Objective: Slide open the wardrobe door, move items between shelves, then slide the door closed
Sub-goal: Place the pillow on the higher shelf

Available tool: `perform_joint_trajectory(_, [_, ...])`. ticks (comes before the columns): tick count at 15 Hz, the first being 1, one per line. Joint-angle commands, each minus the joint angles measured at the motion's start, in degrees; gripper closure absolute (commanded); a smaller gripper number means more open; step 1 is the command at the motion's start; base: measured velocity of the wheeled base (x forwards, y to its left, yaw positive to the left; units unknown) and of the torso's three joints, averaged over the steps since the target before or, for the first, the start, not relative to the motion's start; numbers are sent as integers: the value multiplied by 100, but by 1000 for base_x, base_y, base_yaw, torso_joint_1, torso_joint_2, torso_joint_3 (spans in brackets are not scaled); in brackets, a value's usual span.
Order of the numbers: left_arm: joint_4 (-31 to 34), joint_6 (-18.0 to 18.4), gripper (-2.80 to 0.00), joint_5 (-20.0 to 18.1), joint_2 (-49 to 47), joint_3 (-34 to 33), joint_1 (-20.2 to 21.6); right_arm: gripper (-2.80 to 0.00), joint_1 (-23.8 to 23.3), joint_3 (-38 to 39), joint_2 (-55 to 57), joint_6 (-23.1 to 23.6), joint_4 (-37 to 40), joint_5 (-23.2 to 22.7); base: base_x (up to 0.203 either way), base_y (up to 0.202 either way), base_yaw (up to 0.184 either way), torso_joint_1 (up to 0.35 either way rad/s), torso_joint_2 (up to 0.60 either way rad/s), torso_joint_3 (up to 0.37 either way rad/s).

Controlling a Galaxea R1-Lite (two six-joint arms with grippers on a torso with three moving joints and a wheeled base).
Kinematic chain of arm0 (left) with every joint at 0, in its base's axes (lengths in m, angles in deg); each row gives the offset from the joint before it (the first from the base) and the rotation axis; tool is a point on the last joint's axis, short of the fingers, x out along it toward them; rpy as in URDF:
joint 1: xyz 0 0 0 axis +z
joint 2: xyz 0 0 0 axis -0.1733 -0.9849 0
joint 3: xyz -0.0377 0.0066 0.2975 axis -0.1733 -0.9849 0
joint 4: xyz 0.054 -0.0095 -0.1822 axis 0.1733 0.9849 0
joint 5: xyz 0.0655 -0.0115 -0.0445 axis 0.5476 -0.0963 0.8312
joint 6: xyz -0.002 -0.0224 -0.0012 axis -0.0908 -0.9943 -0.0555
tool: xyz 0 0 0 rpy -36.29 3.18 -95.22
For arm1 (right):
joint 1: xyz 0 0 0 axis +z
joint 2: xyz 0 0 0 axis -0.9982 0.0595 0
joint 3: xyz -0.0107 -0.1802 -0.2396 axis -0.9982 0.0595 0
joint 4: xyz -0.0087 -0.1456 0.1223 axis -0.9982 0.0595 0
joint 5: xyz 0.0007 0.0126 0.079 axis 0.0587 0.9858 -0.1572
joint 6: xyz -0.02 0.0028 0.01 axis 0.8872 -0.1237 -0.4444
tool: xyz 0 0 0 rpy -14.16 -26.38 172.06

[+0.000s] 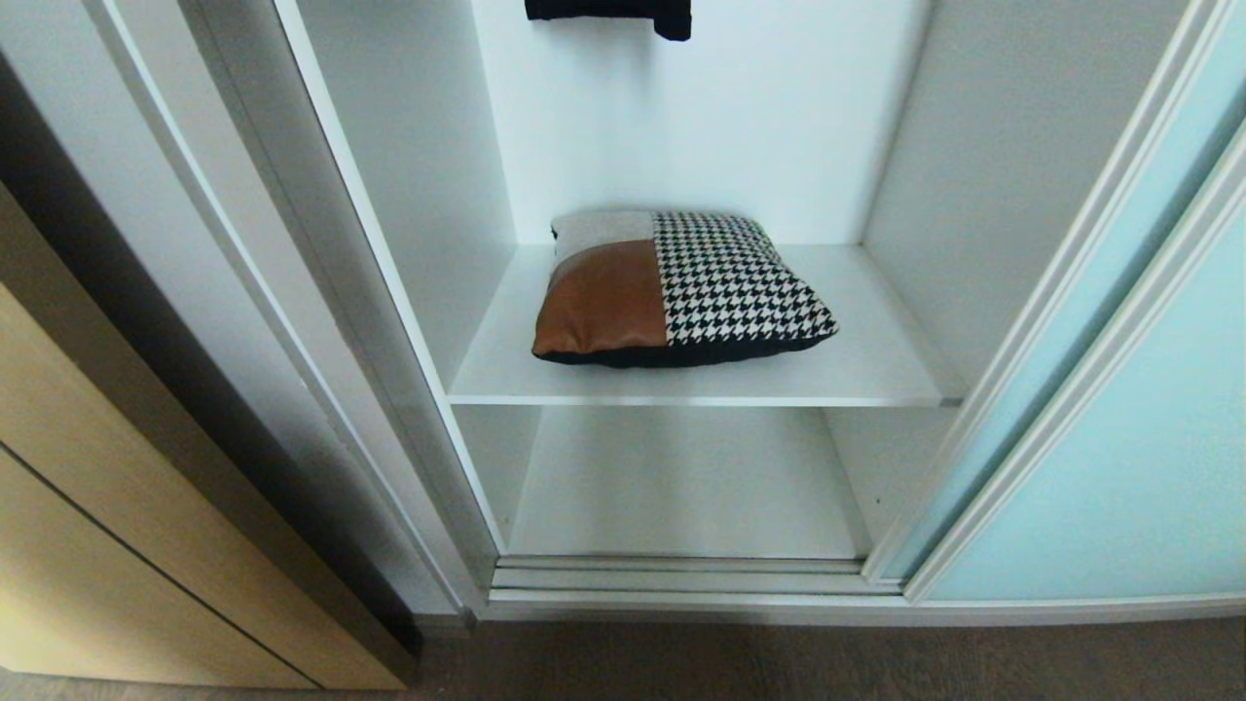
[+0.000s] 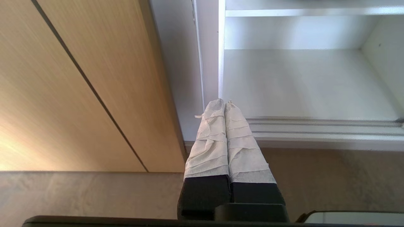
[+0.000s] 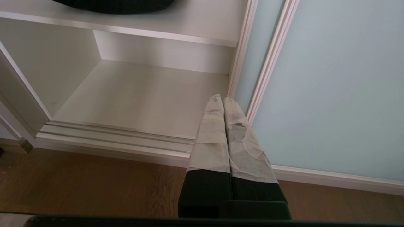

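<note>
While the sliding wardrobe door [image 1: 1119, 467] stands open, you face the item-moving step.
Cushion [image 1: 681, 289] lies on the upper shelf [image 1: 876, 370]; left end effector [image 2: 224, 102] and right end effector [image 3: 220, 98] hang together, empty, so you must part one before grasping.

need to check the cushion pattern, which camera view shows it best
The head view: the whole cushion lies on the upper shelf, patchwork top visible. The right wrist view catches only its dark underside edge. The left wrist view misses it.

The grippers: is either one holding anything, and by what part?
Nothing is held. The left gripper and the right gripper are both shut on nothing, low outside the wardrobe; the cushion lies untouched on its shelf.
</note>
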Motion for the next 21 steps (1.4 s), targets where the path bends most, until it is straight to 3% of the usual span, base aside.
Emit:
perform_joint_trajectory(1, [-3, -20, 0, -4, -11, 9, 0, 0, -1, 0, -10, 4, -6, 1, 0, 0, 0, 0, 0, 0])
perform_joint_trajectory(9, [-11, -63, 0, -4, -11, 0, 0, 0, 8, 0, -10, 4, -6, -7, 142, 0, 0, 3, 3, 1])
perform_joint_trajectory(21, [-11, -81, 0, 14, -11, 8, 0, 0, -1, 0, -10, -108, 47, -32, 0, 0, 0, 0, 0, 0])
